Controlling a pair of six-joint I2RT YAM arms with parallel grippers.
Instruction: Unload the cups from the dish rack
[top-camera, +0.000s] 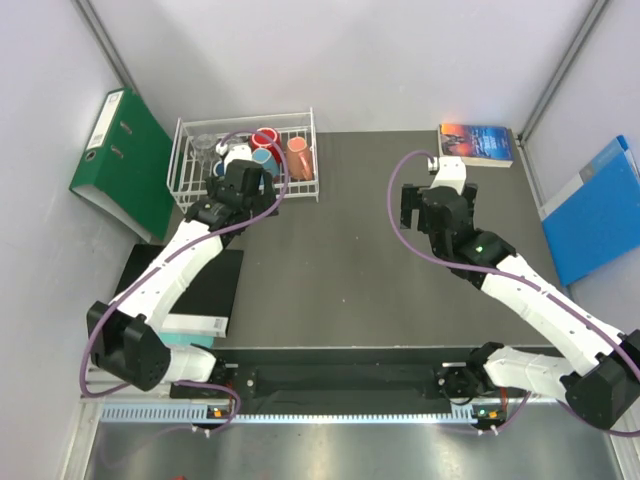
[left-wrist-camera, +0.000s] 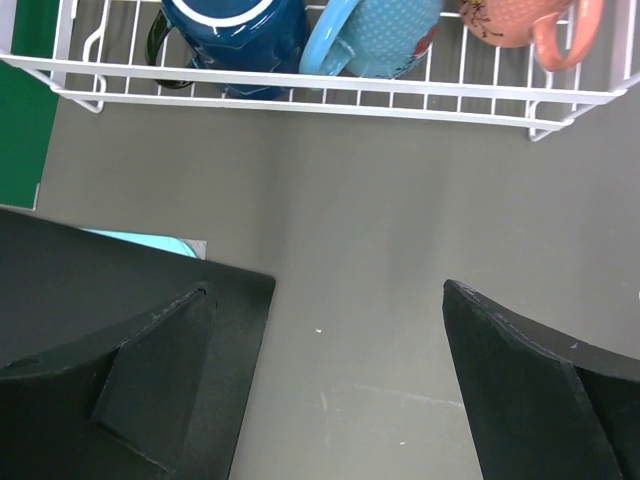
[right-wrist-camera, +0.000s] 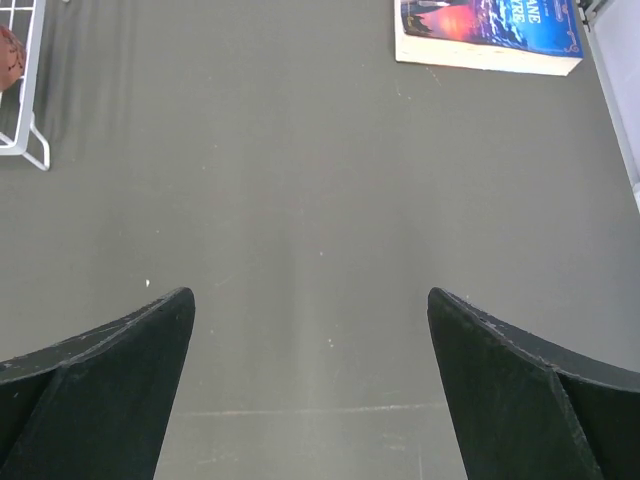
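Observation:
The white wire dish rack (top-camera: 190, 188) stands at the table's back left. In it I see a red mug (top-camera: 265, 137), a light blue mug (top-camera: 262, 156), an orange mug (top-camera: 298, 150) and two clear glasses (top-camera: 204, 146). The left wrist view shows the rack's front rail (left-wrist-camera: 300, 92) with a dark blue mug (left-wrist-camera: 235, 40), the light blue mug (left-wrist-camera: 385, 35) and the orange mug (left-wrist-camera: 520, 22) behind it. My left gripper (left-wrist-camera: 325, 300) hangs open just in front of the rack, holding nothing. My right gripper (right-wrist-camera: 310, 300) is open over bare table at centre right, far from the rack (right-wrist-camera: 20, 130).
A green binder (top-camera: 125, 165) leans on the left wall beside the rack. A black folder (top-camera: 190, 285) lies on the table under my left arm. A book (top-camera: 477, 143) lies at the back right, and a blue folder (top-camera: 595, 210) leans on the right wall.

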